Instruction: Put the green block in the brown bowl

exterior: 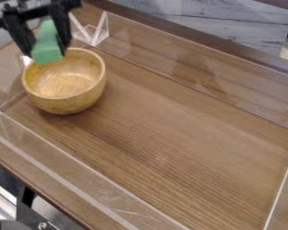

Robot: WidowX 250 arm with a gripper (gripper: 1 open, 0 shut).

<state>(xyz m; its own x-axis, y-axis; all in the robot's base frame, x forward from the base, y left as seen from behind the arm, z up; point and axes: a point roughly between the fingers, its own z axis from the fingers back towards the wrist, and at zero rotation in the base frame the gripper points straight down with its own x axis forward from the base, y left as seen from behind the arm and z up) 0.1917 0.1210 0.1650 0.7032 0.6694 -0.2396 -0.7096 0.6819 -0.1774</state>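
The green block [47, 41] hangs in the air at the upper left, above the far-left rim of the brown bowl [65, 83]. My gripper [43, 29] is shut on the green block, its dark fingers on either side of it. The bowl is a round light-brown wooden one that stands on the wooden table at the left, and its inside is bare. The arm above the gripper runs out of the top edge of the view.
Clear plastic walls [134, 202] border the wooden table [183, 126] at the front and sides. A small clear triangular stand [96, 29] sits at the back behind the bowl. A grey surface lies beyond the table at the upper right.
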